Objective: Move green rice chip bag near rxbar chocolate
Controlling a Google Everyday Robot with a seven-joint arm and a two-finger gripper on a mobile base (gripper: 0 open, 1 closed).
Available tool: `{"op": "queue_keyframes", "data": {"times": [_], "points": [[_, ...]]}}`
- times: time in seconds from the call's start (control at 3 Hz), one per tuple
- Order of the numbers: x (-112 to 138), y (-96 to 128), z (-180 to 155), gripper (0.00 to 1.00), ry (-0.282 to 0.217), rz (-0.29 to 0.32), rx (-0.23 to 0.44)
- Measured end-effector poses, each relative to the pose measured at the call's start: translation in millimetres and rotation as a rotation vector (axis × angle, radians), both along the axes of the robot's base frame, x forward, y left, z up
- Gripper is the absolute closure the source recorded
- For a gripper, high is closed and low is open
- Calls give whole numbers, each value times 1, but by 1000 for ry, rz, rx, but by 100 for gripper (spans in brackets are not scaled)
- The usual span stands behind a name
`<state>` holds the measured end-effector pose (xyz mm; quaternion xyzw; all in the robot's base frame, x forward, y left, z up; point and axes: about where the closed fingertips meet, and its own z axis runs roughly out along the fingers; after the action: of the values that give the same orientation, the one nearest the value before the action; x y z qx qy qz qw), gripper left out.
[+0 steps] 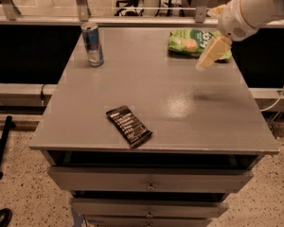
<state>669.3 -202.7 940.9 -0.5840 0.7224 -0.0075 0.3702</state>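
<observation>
Three loose things lie on one flat grey tabletop point(180, 103): one bag, one bar and one can.

The single crinkly bright green rice chip bag point(187, 40) lies flat at the far right corner. It shows pale round chips and white lettering, but the lettering is partly covered and cannot be read.

The single flat, narrow chocolate bar in a black wrapper point(128, 126) lies near the front edge, left of centre, and is turned at a slant. Rows of white text run across it, too fine to read. It is well apart from the bag, which is diagonally across the tabletop.

The single slim blue-and-silver drink can point(93, 45) stands upright at the far left. Its label is not legible.

One white robot arm point(255, 8) reaches in from the upper right. Its pale yellowish gripper point(204, 60) points down and to the left, and in this view it overlaps the right end of the green bag. It does not touch the bag, and it is open. It holds nothing that can be seen. A soft dark shadow point(213, 96) lies on the tabletop nearer the camera.

Below the tabletop, three grey drawer fronts point(151, 179) are stacked, each with a small knob.
</observation>
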Motion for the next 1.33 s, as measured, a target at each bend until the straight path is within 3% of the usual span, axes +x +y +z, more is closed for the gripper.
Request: {"op": "queue_keyframes", "data": {"times": [0.67,1.0,1.33], "points": [[81,7,-25,0,23,-62,202],[107,2,-40,0,40,-115,251],[127,-10,-61,2,59,-179,256]]}}
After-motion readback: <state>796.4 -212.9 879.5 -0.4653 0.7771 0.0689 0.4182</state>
